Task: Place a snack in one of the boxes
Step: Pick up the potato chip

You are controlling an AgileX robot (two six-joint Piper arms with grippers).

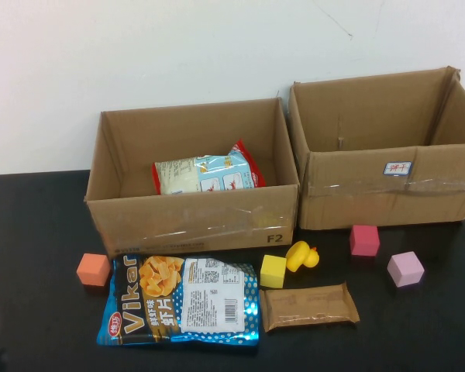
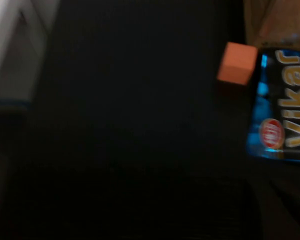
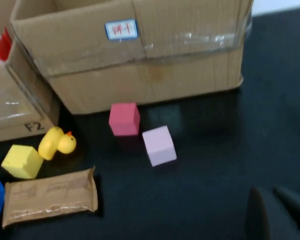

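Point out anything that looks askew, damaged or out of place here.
Little stands out. The right box sits skewed to the left box, one flap standing up at its right corner. The brown snack pack lies slightly tilted. The right hand shows only in its wrist view; the left hand isn't visible.

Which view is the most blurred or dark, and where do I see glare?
Left wrist view: dark and smeared, only the orange foam cube and blue Vikar snack bag readable. High view: sharp; glare on the left cardboard box's tape. Right wrist view: slightly soft; right gripper at the edge. Left gripper unseen.
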